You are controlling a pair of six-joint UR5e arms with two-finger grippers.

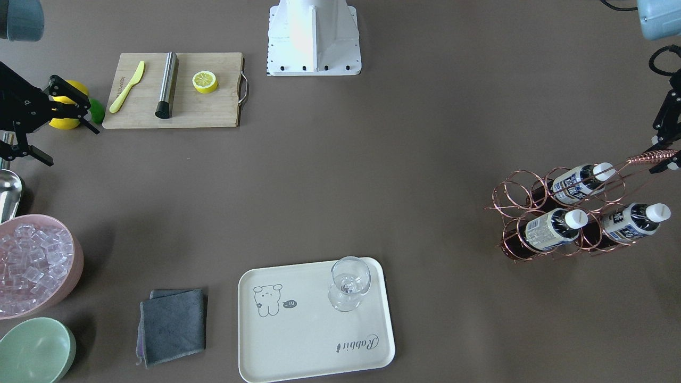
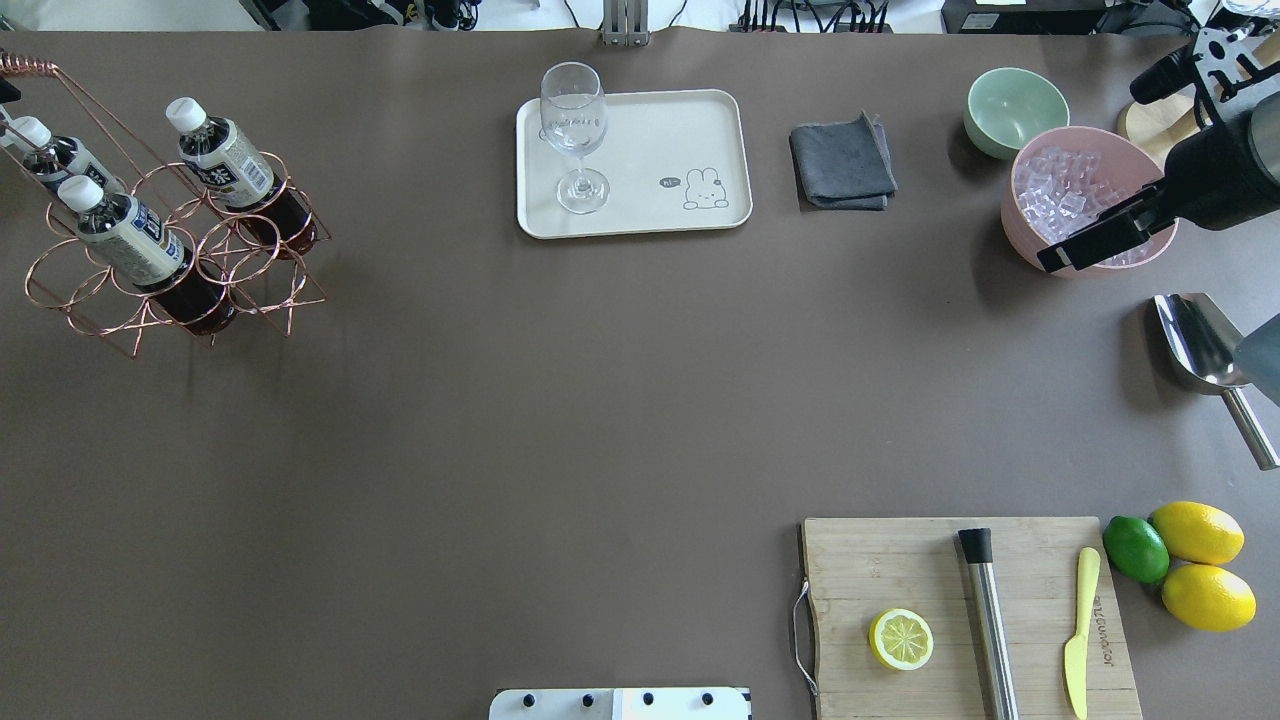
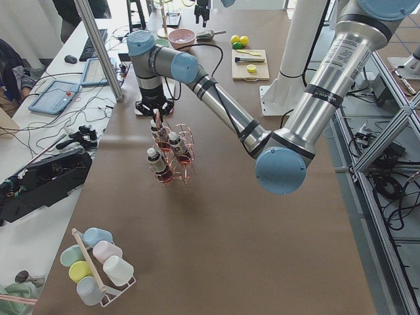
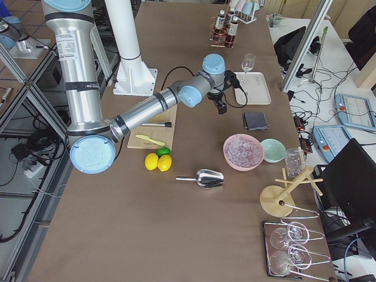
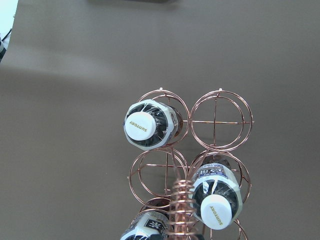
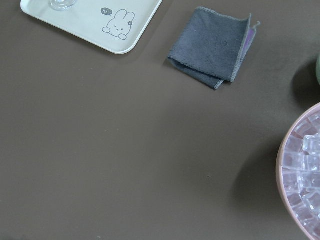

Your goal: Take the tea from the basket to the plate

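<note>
This is a robotics lab staged with kitchen props. A silver-and-blue jointed industrial arm [image 3: 315, 98] and its twin [image 4: 76, 76] hang over a large brown-covered desk [image 3: 216, 249]. A white metal column [image 3: 298, 59] is bolted at the middle of the desk's robot-side edge. Past the opposite long edge, slanted aluminium frame posts [image 3: 98, 46] stand by a white side bench [image 3: 29, 147] carrying a blue-cased teach pendant [image 3: 52, 98] and loose black cables [image 3: 92, 108]. A black monitor [image 4: 355, 170] sits beyond the desk's right-end corner.

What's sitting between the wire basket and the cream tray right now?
Nothing; the overhead view shows only bare brown table between the basket and the tray.
</note>
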